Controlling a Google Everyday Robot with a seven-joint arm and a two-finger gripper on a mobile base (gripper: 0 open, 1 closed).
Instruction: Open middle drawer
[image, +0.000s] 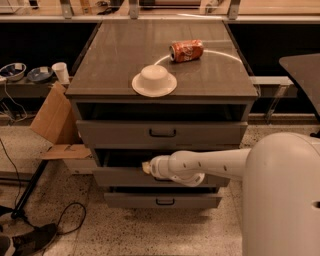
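The grey cabinet has three drawers. The middle drawer stands slightly pulled out, with a dark gap above its front panel. Its black handle is hidden behind my white arm, which reaches in from the right across the drawer front. My gripper is at the arm's left end, at the top edge of the middle drawer front, a little left of centre. The top drawer and the bottom drawer both show their black loop handles.
On the cabinet top sit an upturned white bowl on a plate and a red soda can on its side. A cardboard box leans at the left. Cables lie on the floor at the left.
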